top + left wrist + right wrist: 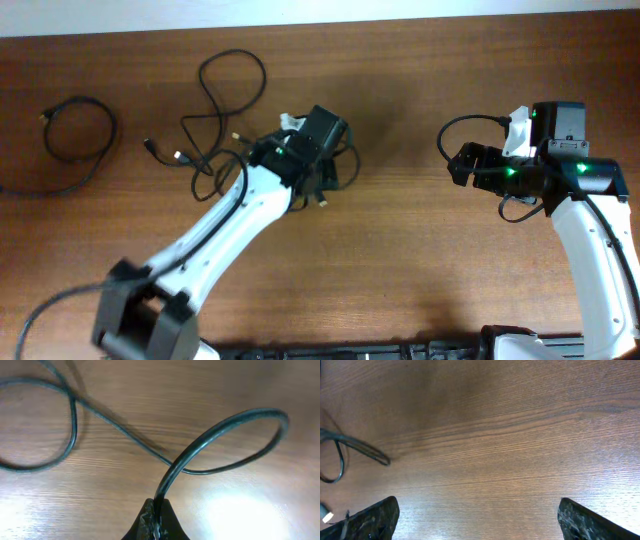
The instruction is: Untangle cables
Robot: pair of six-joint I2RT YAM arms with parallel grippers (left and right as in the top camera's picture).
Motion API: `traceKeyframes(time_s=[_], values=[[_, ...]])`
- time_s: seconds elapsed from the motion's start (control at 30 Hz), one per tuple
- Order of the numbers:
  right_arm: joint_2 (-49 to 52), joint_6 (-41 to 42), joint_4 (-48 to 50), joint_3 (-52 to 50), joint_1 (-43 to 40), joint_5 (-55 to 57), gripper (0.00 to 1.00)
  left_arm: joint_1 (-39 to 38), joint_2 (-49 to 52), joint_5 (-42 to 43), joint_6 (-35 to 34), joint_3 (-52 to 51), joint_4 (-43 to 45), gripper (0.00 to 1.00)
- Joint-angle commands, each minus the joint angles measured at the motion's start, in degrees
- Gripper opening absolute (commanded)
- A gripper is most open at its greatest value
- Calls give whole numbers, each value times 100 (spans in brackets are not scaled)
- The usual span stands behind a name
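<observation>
The left gripper [159, 515] is closed tight on one strand of the cables [200, 158]. In its wrist view the pinched cable [220, 427] rises from between the fingers, arcs to the right and bends back down to the table [400, 260], where it crosses under itself. In the overhead view this gripper sits near the middle of the table, at the right side of the tangle. The tangle spreads left of it toward the far edge, with one wide loop on top and several small plug ends poking out.

A separate coiled cable [112, 130] lies well apart, near the table's far left corner.

The right gripper [479, 505] hangs over bare wood toward the right edge. Its fingers [370, 520] are spread wide and hold nothing.
</observation>
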Motion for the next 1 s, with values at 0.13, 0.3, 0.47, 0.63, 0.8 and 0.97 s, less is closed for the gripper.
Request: traceKeyframes(time_s=[0.13, 0.3, 0.47, 0.63, 0.8, 0.97], values=[[-11, 24, 17, 13, -11, 107, 99, -125, -2068, -463, 713, 184, 144, 0], [-11, 24, 15, 13, -11, 107, 99, 223, -2118, -789, 546, 81, 87, 0], [-11, 24, 13, 13, -11, 107, 99, 280, -1449, -796, 426, -131, 46, 0], [-11, 22, -9, 13, -11, 107, 99, 431, -455, -946, -166, -140, -118, 0], [-11, 24, -22, 13, -11, 107, 99, 664, 319, -861, -520, -140, 111, 0], [-11, 24, -4, 13, -11, 107, 99, 667, 863, -422, -520, -140, 514, 0]])
